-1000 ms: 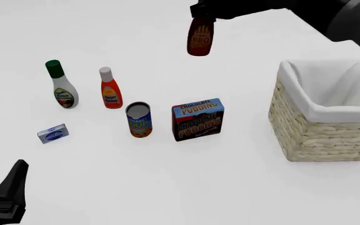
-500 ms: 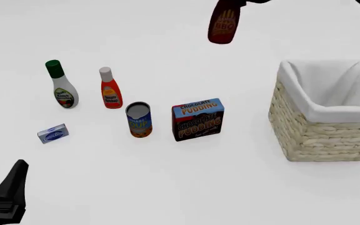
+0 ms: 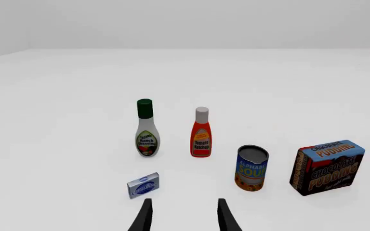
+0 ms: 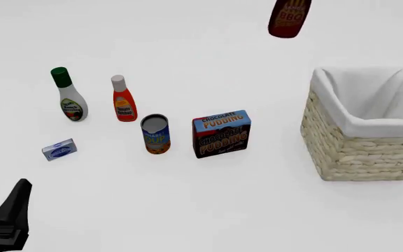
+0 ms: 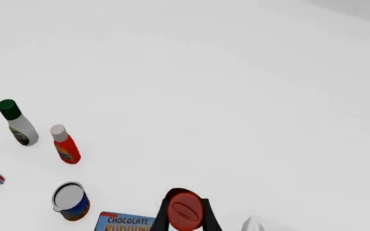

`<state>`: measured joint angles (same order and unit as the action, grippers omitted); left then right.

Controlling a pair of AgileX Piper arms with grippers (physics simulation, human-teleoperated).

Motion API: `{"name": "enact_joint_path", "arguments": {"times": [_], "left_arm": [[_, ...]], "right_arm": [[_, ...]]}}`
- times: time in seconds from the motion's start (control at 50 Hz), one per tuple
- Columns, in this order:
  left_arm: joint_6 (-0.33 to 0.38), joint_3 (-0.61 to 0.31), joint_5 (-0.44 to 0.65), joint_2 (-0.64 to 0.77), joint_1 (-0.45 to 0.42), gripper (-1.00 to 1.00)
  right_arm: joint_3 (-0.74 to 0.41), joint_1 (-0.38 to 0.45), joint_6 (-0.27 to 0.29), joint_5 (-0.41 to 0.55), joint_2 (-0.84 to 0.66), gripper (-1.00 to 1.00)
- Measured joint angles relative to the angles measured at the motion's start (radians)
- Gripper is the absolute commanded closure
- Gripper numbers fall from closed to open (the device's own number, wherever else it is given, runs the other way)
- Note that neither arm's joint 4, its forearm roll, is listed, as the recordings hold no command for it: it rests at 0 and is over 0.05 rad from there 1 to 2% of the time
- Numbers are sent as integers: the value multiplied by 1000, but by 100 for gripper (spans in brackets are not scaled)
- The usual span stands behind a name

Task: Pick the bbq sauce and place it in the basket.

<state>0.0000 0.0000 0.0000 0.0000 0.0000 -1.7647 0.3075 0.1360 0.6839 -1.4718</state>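
Observation:
The bbq sauce (image 4: 289, 18), a dark brown bottle with an orange label, hangs high in the air at the back, left of and beyond the basket (image 4: 359, 152). In the front view the top edge cuts off its cap and the right arm. From the right wrist camera, my right gripper (image 5: 185, 208) is shut on the bottle, its dark fingers (image 5: 161, 219) flanking the red cap (image 5: 185, 215). A white corner of the basket lining (image 5: 262, 224) shows beside them. My left gripper (image 3: 183, 207) is open with nothing in it, low at the table's near left.
On the table stand a green-capped white bottle (image 4: 70, 97), a red bottle with a white cap (image 4: 123, 101), a soup can (image 4: 155, 134) and a chocolate pudding box (image 4: 221, 133). A small blue-white box (image 4: 59, 149) lies nearest the left gripper's finger (image 4: 14, 210).
The bbq sauce has moved right and upward toward the basket, still held. The right arm has risen out of the front view. The left arm is still.

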Motion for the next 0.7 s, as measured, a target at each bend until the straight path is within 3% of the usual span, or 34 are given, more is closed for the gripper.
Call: {"name": "enact_joint_path", "arguments": {"times": [0.7], "left_arm": [[0,0,0,0,0,-100]], "right_arm": [[168,-223,10,-4,177,100]]}}
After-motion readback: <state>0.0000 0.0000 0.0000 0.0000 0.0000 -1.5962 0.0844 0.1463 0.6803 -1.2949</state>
